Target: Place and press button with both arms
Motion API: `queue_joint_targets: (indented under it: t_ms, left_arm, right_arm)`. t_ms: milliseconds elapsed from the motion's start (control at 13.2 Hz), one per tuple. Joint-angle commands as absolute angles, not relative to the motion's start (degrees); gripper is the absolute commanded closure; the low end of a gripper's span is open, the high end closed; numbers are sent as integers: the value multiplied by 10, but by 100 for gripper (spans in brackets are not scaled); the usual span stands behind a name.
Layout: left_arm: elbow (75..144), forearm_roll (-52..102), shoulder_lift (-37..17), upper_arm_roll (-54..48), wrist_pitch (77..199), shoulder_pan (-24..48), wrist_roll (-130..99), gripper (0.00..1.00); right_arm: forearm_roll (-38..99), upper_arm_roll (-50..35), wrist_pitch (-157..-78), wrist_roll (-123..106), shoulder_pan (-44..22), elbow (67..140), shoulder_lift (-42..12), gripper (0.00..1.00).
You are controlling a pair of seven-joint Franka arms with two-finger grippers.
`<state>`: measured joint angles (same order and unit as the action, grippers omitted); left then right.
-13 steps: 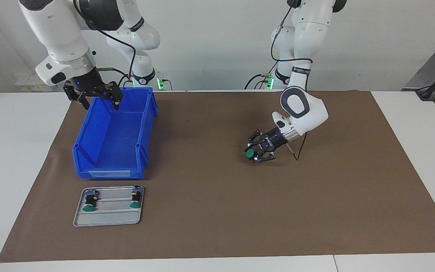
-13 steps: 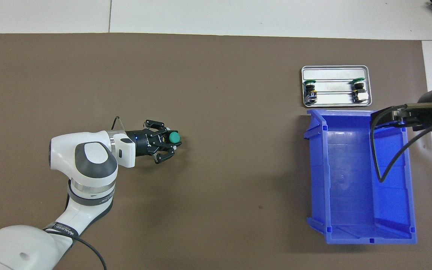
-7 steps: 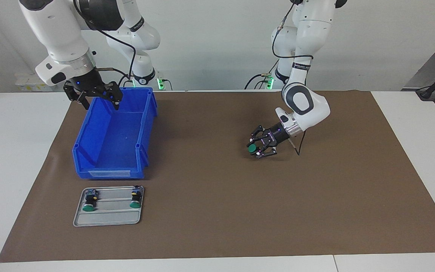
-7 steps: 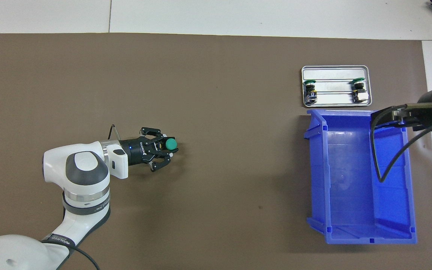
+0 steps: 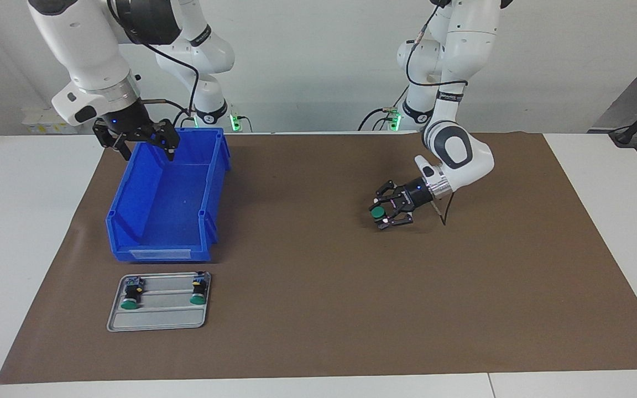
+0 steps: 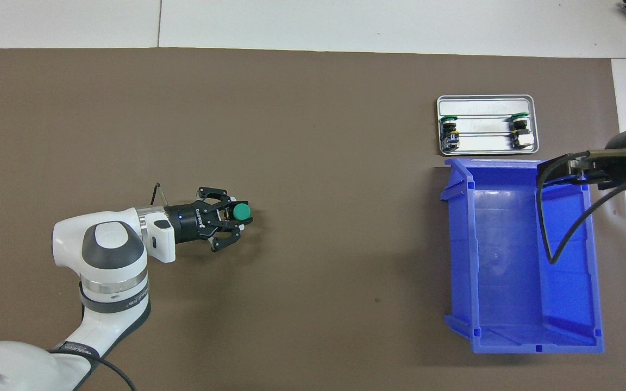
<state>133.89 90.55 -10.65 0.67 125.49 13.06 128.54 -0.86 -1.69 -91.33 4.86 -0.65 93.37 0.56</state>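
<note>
In the facing view, the left gripper (image 5: pixel 383 214) hangs low over the bare brown mat (image 5: pixel 318 309) toward the left arm's end of the table, lying nearly level with its claws pointing toward the right arm's end. Its jaws are closed on the button (image 5: pixel 376 213), whose green cap faces up between the fingertips; whether the gripper rests on the mat or hovers just above it cannot be told. The right gripper (image 5: pixel 144 145) waits high over the blue bin (image 5: pixel 130 235) at the end nearest the tray, jaws spread wide and holding nothing. Two spare buttons (image 5: pixel 129 301) lie on the metal tray (image 5: pixel 155 323), which sits just beside the bin, farther from the robots than it, well apart from both sets of jaws. In the overhead view, the button (image 6: pixel 241 210) sits clamped between the left gripper's (image 6: pixel 235 226) claws, cap facing up toward the camera. The mat (image 6: pixel 313 136) around those jaws is bare. The right gripper is mostly out of view at the edge, only its wrist and cable showing over the bin, and the tray (image 6: pixel 484 99) with the spare buttons (image 6: pixel 448 126) lies past the bin's end.
</note>
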Motion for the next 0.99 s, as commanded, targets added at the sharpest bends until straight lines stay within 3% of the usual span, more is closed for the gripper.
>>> queue_joint_targets:
  t_ms: [0, 228, 683, 911]
  left_arm:
    - [1368, 914, -102, 5, 1249, 113, 1321, 82]
    - [1368, 914, -113, 5, 1249, 103, 1336, 81]
    - [1369, 914, -117, 6, 1259, 102, 1336, 58]
    - [1368, 914, -117, 6, 1259, 101, 1336, 54]
  right_arm:
    - [0, -18, -910, 37, -4, 935, 8, 0]
    - [0, -18, -911, 37, -4, 935, 8, 0]
    - [0, -18, -911, 37, -4, 936, 8, 0]
    - [0, -18, -911, 37, -4, 936, 8, 0]
